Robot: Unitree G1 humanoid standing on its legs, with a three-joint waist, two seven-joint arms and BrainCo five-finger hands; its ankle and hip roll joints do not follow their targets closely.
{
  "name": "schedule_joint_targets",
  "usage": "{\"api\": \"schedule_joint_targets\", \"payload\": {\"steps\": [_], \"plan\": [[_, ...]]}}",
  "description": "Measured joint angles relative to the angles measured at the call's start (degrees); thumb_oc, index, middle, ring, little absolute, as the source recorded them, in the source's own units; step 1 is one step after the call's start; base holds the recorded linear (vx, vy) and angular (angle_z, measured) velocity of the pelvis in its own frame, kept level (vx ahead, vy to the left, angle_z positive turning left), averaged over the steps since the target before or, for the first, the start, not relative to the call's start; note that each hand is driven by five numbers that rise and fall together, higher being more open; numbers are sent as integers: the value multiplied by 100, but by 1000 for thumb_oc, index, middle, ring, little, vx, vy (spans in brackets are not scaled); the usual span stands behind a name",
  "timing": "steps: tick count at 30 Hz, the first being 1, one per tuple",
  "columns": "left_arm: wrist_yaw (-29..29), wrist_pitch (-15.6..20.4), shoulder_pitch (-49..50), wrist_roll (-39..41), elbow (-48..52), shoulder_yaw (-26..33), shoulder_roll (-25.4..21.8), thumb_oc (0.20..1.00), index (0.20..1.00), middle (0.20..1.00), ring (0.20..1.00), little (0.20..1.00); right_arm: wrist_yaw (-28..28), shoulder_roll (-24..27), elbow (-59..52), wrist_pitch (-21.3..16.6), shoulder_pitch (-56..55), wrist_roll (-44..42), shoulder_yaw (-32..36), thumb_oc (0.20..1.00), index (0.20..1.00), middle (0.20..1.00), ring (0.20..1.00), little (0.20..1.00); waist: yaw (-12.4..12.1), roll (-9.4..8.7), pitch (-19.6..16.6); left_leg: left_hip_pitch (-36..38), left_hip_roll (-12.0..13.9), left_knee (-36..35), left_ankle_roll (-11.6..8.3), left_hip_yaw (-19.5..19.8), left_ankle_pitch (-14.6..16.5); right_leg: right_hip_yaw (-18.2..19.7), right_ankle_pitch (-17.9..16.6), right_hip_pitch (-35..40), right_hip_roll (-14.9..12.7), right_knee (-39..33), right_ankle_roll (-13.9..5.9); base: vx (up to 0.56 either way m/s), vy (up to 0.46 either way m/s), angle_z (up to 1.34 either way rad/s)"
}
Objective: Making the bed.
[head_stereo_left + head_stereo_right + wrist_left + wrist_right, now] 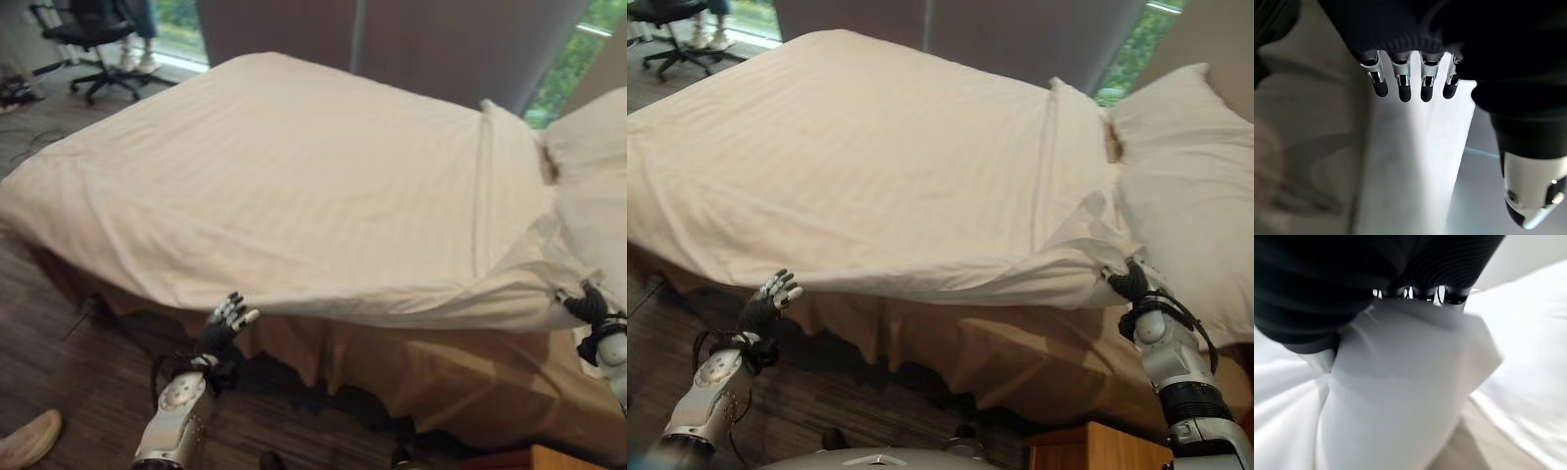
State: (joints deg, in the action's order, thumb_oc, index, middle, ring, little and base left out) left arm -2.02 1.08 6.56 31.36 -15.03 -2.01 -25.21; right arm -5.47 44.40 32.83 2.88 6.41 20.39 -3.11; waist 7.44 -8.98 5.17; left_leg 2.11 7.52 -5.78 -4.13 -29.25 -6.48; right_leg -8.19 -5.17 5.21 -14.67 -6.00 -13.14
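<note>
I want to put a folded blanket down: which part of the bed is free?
The wide flat middle of the white striped duvet is free. By the white pillows it is crowded, where the right hand grips the bunched duvet edge.
</note>
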Motion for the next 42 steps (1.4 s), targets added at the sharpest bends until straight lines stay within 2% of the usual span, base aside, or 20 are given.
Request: {"api": "schedule_joint_targets", "payload": {"steps": [2,3,4,7,9,10,14,17,22,24,27,29,34,35,37,38,39,40,41,42], "plan": [[8,5,-4,-16,-24,-68,151,1000,1000,1000,1000,1000,96,-61,93,-38,-221,-17,11,871,871,871,871,871,25,104,-22,-21,104,2,-89,20,-45,-56,71,-21,108,1,68,-92,-102,3],[40,7,-12,-17,-44,-101,252,1000,1000,1000,1000,1000,93,-138,160,-34,-300,-17,20,1000,1000,1000,1000,1000,29,136,-52,-53,135,3,-91,26,-47,-53,71,-64,141,1,68,-108,-156,-6],[-39,51,7,-15,-194,-174,495,1000,1000,1000,1000,1000,165,-232,452,-73,-445,-69,-5,1000,1000,1000,1000,1000,-16,321,-132,-93,190,1,-92,20,-49,-38,55,-108,184,-1,88,-79,-124,-7],[-101,37,164,-7,-220,-181,599,1000,1000,1000,1000,1000,354,-303,668,-99,-654,-197,0,1000,1000,1000,1000,1000,2,355,-144,-86,225,1,-103,39,-61,-54,51,-91,233,-2,137,-57,-93,0],[-185,53,207,-2,-293,-155,573,1000,1000,1000,1000,1000,445,-529,1348,-340,-764,-237,-18,1000,1000,1000,1000,1000,-32,394,-171,-105,277,1,-140,134,-86,-97,49,-70,281,-2,138,-60,-137,12],[-232,66,211,-2,-360,-124,585,1000,1000,1000,1000,1000,433,-683,1812,-411,-648,-231,-109,1000,1000,1000,1000,1000,-80,306,-166,-102,301,1,-152,147,-95,-119,83,-44,311,-2,180,-29,-96,11],[-293,85,221,-1,-360,-97,564,1000,1000,1000,1000,1000,462,-1026,2666,-416,-488,-103,-161,1000,1000,1000,1000,1000,-179,219,-191,-100,365,1,-190,273,-139,-236,110,39,385,-1,214,-14,-73,13],[-296,88,241,-1,-366,-81,573,1000,1000,1000,1000,1000,374,-1395,2819,-435,-621,-66,-95,1000,1000,1000,1000,1000,-167,130,-200,-56,390,2,-188,337,-159,-314,126,136,429,6,256,-5,-51,13],[-296,91,221,-1,-363,-36,633,1000,1000,1000,1000,1000,265,-1689,3144,-461,-625,-63,23,1000,1000,1000,1000,1000,-143,30,-244,93,429,2,-219,340,-137,-328,174,275,471,30,279,-4,-16,0],[-296,82,224,-1,-363,-70,658,1000,1000,1000,1000,1000,260,-1807,3426,-496,-602,-160,391,1000,1000,1000,1000,1000,-148,-8,-300,119,437,1,-248,353,-116,-345,214,317,480,29,272,-12,-7,5],[-296,73,224,3,-362,-69,644,1000,1000,1000,1000,1000,340,-1803,3624,-493,-584,-351,512,1000,1000,1000,1000,1000,-143,-37,-370,121,448,1,-260,364,-108,-371,236,334,489,31,276,-17,-3,5],[-304,-31,236,97,-323,-15,577,1000,1000,1000,1000,1000,491,-1809,3891,-508,-589,-509,971,1000,1000,1000,1000,1000,-150,-48,-396,123,449,1,-273,380,-97,-393,253,358,492,31,276,-17,19,5],[-304,-64,238,231,-322,66,407,1000,1000,1000,1000,1000,615,-1696,3904,-505,-555,-566,954,1000,1000,1000,1000,1000,-154,-115,-430,124,449,2,-297,342,-78,-325,268,315,522,30,265,-5,11,-6],[-292,-64,230,231,-319,126,404,1000,1000,1000,1000,1000,585,-1551,3909,-434,-522,-563,983,1000,1000,1000,1000,1000,-145,-149,-440,127,451,2,-308,298,-68,-258,265,283,519,28,269,11,13,-17],[-267,-61,229,232,-311,194,419,1000,1000,1000,1000,1000,484,-1340,4071,-2,-610,-569,1146,1000,1000,1000,1000,1000,-133,-174,-417,157,456,1,-315,281,-62,-240,263,294,524,30,272,6,13,-9],[-262,-59,232,232,-311,206,422,1000,1000,1000,1000,1000,465,-1317,4086,44,-634,-570,1186,1000,1000,1000,1000,1000,-131,-172,-411,157,457,2,-319,278,-59,-237,263,295,525,30,271,4,17,-10],[-217,-61,265,236,-314,272,425,1000,1000,1000,1000,1000,321,-1119,4190,276,-837,-594,1416,1000,1000,1000,1000,1000,-80,-127,-359,172,468,2,-320,242,-57,-208,262,283,533,31,272,19,37,-10],[-157,-48,335,272,-298,417,442,1000,1000,1000,1000,1000,149,-932,3900,493,-1086,-729,1631,1000,1000,1000,1000,1000,23,-165,-320,211,491,2,-323,232,-56,-198,261,339,555,30,273,18,37,-18],[-111,-43,456,357,-289,530,490,1000,1000,1000,1000,1000,-14,-948,2882,646,-1397,-871,2113,1000,1000,1000,1000,1000,180,-70,-252,229,500,2,-325,175,-54,-142,253,298,557,25,284,27,41,-23],[-46,-41,555,384,-293,629,557,1000,1000,1000,1000,1000,-300,-953,1950,612,-1604,-985,2300,1000,1000,1000,1000,1000,332,-37,-238,241,510,2,-324,128,-53,-80,243,290,559,8,295,29,27,-31]]}}
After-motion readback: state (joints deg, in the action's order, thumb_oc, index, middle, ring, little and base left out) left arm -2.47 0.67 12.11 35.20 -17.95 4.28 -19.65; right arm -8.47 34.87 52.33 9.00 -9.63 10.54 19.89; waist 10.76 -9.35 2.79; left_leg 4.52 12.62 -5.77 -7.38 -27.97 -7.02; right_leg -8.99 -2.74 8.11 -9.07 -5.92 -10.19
